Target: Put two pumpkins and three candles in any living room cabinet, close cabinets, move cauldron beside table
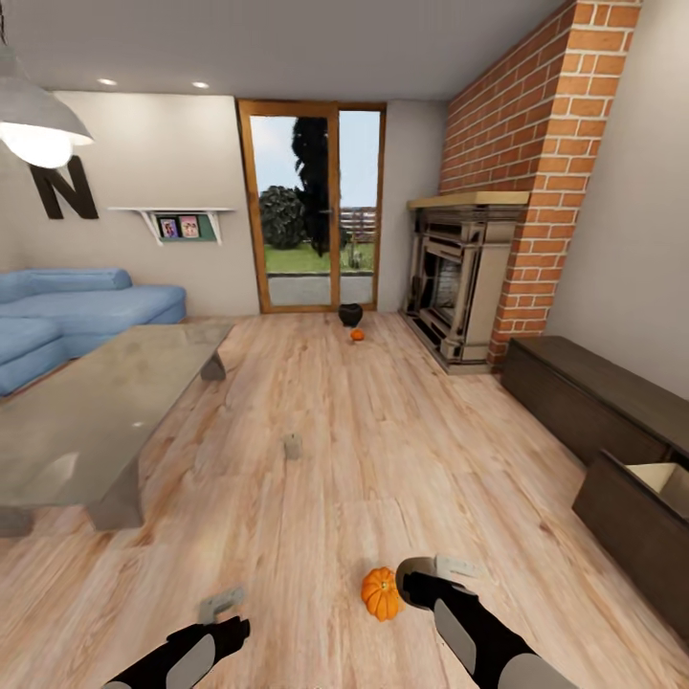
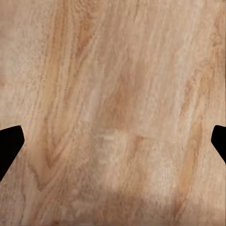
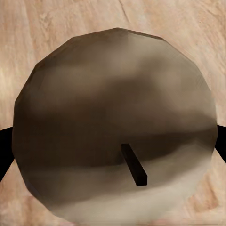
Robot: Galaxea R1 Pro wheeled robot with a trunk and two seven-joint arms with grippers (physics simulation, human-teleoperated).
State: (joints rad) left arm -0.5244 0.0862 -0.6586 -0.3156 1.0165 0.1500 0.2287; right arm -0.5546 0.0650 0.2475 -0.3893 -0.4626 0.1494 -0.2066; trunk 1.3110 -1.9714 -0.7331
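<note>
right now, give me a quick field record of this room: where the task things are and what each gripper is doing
near pumpkin: on the floor, just left of the right gripper
far pumpkin: on the floor beside the cauldron, near the glass door
candle: between the right gripper's fingers, wick up; grip unclear
small pale object: mid-floor, maybe a candle
cabinet: along the right wall, near drawer open
table: left, far from the cauldron
left gripper: open, empty, over bare floor
</note>
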